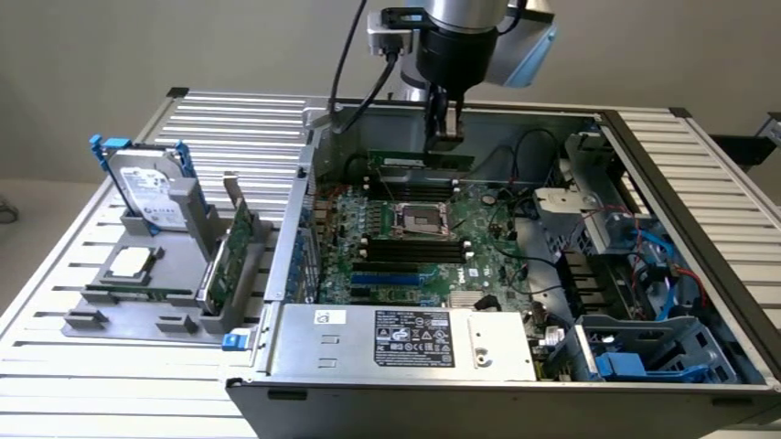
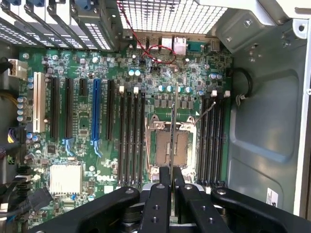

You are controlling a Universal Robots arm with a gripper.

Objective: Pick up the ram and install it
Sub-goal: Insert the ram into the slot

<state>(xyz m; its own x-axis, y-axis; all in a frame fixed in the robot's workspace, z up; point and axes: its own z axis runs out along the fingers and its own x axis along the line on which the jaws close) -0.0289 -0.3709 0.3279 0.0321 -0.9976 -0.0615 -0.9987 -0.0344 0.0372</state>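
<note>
An open computer case [image 1: 683,174] lies on its side on a slatted table [image 1: 232,119], with the green motherboard [image 1: 495,242] facing up. The landmark is the square metal processor socket [image 1: 427,218] in the middle of the board. A robot arm reaches down from above, and its gripper [image 1: 447,137] hangs over the far side of the socket, toward the back wall of the case. The claw is closed on the ram [image 1: 409,161], pinching its upper edge; the thin green stick is held level in the air, above the board and not seated. From the wrist view, the black fingers [image 2: 160,194] meet on the ram [image 2: 172,131], seen edge-on as a thin line crossing the socket [image 2: 182,145]. Long black memory slots [image 2: 131,136] run along both sides of the socket. Well to the exterior view's left of the socket, outside the case, a grey holder [image 1: 123,315] carries a hard drive [image 1: 146,192], a green expansion card [image 1: 232,247] and a silver processor chip [image 1: 128,265]
</note>
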